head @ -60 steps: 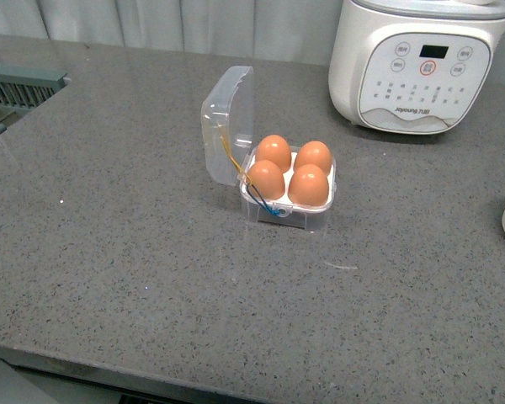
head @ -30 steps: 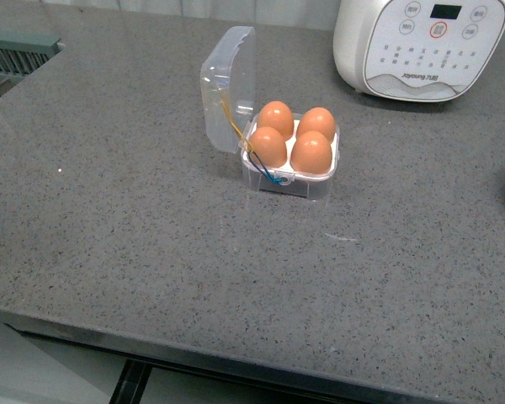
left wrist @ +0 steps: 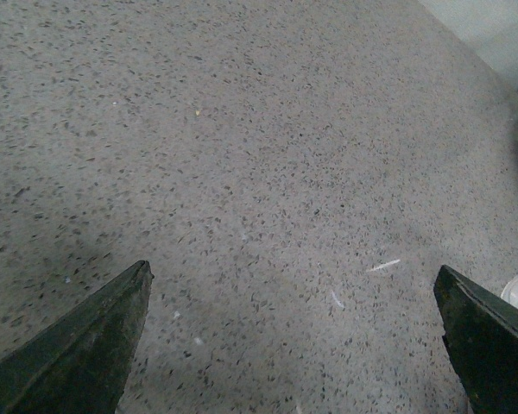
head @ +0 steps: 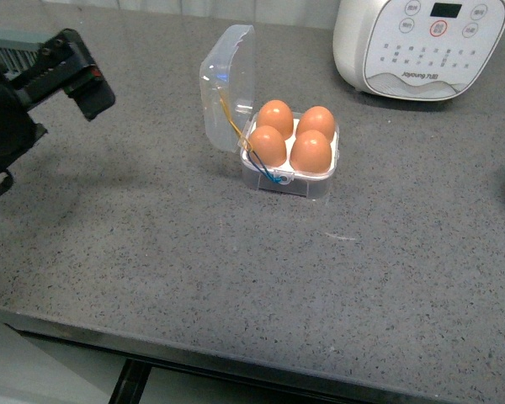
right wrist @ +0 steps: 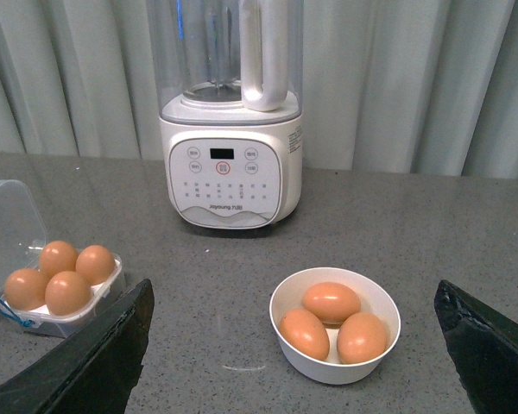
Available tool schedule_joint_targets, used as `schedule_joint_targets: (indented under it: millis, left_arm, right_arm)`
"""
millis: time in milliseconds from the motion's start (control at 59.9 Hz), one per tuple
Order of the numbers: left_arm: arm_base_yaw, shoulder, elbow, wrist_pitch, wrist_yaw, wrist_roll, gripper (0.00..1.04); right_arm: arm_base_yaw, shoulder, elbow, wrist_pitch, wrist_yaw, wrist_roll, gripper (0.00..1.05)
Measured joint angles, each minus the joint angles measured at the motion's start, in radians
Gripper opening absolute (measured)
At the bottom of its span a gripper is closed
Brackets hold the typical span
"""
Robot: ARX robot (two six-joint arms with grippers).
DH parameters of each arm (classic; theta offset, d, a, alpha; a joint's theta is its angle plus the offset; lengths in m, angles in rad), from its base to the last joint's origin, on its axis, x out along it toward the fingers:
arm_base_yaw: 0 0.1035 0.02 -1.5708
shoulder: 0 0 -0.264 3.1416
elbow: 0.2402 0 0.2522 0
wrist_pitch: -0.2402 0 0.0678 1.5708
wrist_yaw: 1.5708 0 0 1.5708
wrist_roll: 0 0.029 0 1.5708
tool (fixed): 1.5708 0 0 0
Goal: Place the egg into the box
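Left arm: we see the black left arm (head: 13,114) come in from the left edge of the front view, held above the surface (head: 236,278) and well apart from the box (head: 290,187).
Left gripper: in its wrist view the left gripper (left wrist: 292,272) is spread wide over bare speckled grey stone, with nothing between its fingers (left wrist: 86,345).
Right arm: it does not show in the front view; its wrist camera looks level across the surface towards the appliance (right wrist: 231,168).
Right gripper: the right gripper (right wrist: 293,285) is released too, its two dark fingers (right wrist: 86,362) far apart and holding nothing.
Writing: the small print under the appliance's buttons reads "Joyoung" as far as we can make out; the marks after it and the button labels are too small to read. One round button is ringed in red.
Egg: the eggs in the box (head: 310,151) are smooth and orange-brown, one in each of the four cells, blunt ends up; we cannot tell one from another.
Box: clear plastic with a white tray, standing mid-surface in front of the appliance, its lid (head: 231,88) upright on the left side, a yellow cord (head: 231,126) and a blue cord (head: 269,177) at the hinge side.
Bowl: a round white bowl (right wrist: 328,373) to the right of the box holds three more brown eggs (right wrist: 331,302).
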Motion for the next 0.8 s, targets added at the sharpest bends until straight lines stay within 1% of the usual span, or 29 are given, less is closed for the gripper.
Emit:
schedule_joint_targets:
  millis: [200,284,317,384,417,451,517,567,617,684,801]
  left_arm:
    - [-0.006,0.093,0.096,-0.004,-0.01,-0.034,0.98]
    - [-0.019,0.114,0.111,-0.015,0.018,-0.034,0.98]
    - [-0.029,0.114,0.111,-0.019,0.037,-0.034,0.98]
    - [-0.065,0.092,0.101,-0.013,0.109,-0.026,0.98]
    - [-0.088,0.069,0.087,-0.005,0.154,-0.027,0.98]
    - [-0.125,0.01,0.055,-0.002,0.225,-0.037,0.98]
    - [-0.154,-0.076,0.012,-0.002,0.289,-0.053,0.98]
    - [-0.161,-0.129,-0.014,-0.004,0.306,-0.05,0.98]
    - [-0.148,-0.168,-0.034,-0.023,0.296,-0.048,0.98]
    - [-0.102,-0.174,-0.05,-0.052,0.258,-0.047,0.98]
    - [0.022,-0.131,-0.088,-0.09,0.227,-0.047,0.98]
  right_arm:
    - [0.0,0.0,0.0,0.0,0.0,0.0,0.95]
    - [0.0,0.0,0.0,0.0,0.0,0.0,0.95]
    - [0.0,0.0,0.0,0.0,0.0,0.0,0.95]
    - [0.0,0.0,0.0,0.0,0.0,0.0,0.95]
    - [0.0,0.0,0.0,0.0,-0.001,0.0,0.95]
    - [0.0,0.0,0.0,0.0,0.0,0.0,0.95]
    - [0.0,0.0,0.0,0.0,0.0,0.0,0.95]
    - [0.0,0.0,0.0,0.0,0.0,0.0,0.95]
    - [0.0,0.0,0.0,0.0,0.001,0.0,0.95]
    - [0.0,0.0,0.0,0.0,0.002,0.0,0.95]
    - [0.0,0.0,0.0,0.0,0.002,0.0,0.95]
